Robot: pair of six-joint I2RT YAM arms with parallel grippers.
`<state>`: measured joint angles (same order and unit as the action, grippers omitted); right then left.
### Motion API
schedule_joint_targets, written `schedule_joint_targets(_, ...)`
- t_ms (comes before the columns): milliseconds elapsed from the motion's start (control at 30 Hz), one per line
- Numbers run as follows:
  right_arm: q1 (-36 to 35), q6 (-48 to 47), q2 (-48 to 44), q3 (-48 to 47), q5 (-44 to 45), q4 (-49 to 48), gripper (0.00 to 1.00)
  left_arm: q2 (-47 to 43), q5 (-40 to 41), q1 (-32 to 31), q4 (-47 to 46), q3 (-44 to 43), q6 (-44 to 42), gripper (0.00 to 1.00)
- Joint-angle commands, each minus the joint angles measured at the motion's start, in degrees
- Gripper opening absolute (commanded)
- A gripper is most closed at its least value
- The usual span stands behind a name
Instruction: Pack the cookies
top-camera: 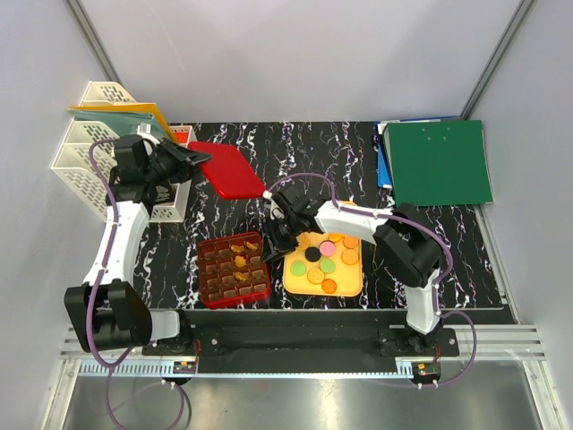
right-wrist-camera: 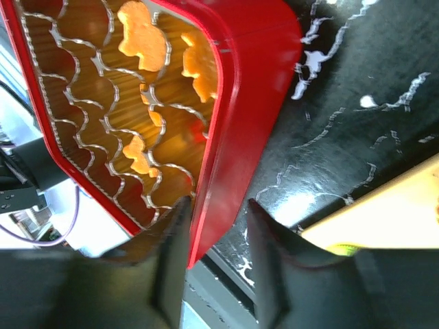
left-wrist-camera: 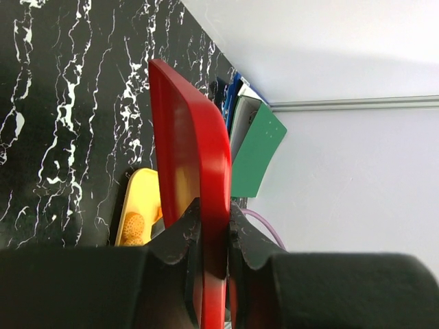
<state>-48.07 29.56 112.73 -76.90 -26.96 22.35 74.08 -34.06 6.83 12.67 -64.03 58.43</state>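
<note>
The cookies (top-camera: pixel 328 265) lie on a yellow tray (top-camera: pixel 294 285): orange, green, pink and black rounds. A few orange cookies (top-camera: pixel 240 247) (right-wrist-camera: pixel 140 38) sit in cells of the red grid box (top-camera: pixel 208 288) (right-wrist-camera: pixel 250 103). My right gripper (top-camera: pixel 274 245) (right-wrist-camera: pixel 218 212) straddles that box's right wall, one finger inside and one outside. It is open, with a gap showing on the outer side. A flat red lid (top-camera: pixel 228 168) (left-wrist-camera: pixel 192 137) hangs above the table at the back left. My left gripper (top-camera: pixel 202 159) (left-wrist-camera: pixel 214 219) is shut on its edge.
A white mesh file rack (top-camera: pixel 89 152) with papers stands at the far left. A green folder (top-camera: pixel 439 161) (left-wrist-camera: pixel 257 157) over blue ones lies at the back right. The yellow tray (left-wrist-camera: pixel 137 192) (right-wrist-camera: pixel 384 219) sits right beside the box.
</note>
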Motion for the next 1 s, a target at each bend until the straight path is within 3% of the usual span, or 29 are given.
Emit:
schedule_joint_targets(0, -0.7, -1.2, 1.9, -2.3, 2.5, -0.2, 0.37, -0.8, -1.7, 0.2, -3.8, 0.2, 0.5, 0.0)
schedule_joint_targets(467, -0.5, -1.2, 3.8, -3.0, 13.8, 4.2, 0.01, -1.8, -1.5, 0.2, -3.5, 1.6, 0.1, 0.0)
schedule_joint_targets(967, 5.2, 0.6, 4.1, -8.3, 24.5, 9.5, 0.0, -2.0, -2.4, 0.0, -4.1, 2.5, 0.5, 0.0)
